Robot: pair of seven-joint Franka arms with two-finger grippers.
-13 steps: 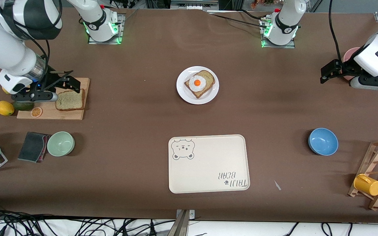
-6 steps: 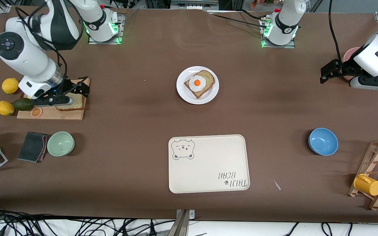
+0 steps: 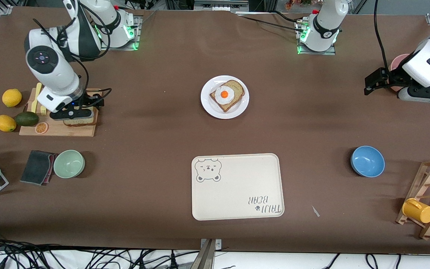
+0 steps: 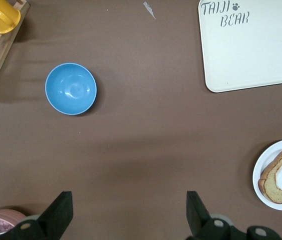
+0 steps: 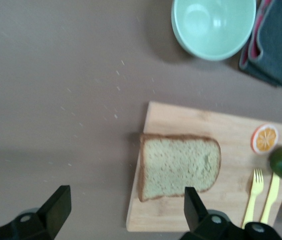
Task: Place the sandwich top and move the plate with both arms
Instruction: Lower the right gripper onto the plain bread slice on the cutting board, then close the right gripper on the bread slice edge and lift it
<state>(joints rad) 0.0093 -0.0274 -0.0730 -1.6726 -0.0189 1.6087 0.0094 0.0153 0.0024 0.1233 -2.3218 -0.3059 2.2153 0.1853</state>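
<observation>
Front view: right gripper [image 3: 92, 106], jaws released, hovers over bread [image 3: 80, 120] on cutting board [image 3: 58, 129]; left gripper [image 3: 377, 80], jaws released, waits near pink cup [image 3: 398, 61]; plate [image 3: 207, 106] mid-bench holds egg slice [image 3: 227, 95]

Brown table [image 3: 155, 149], white plate [image 3: 207, 108], bear-print tray [image 3: 237, 194], cutting board [image 3: 84, 130], two bowls [image 3: 367, 161]
</observation>
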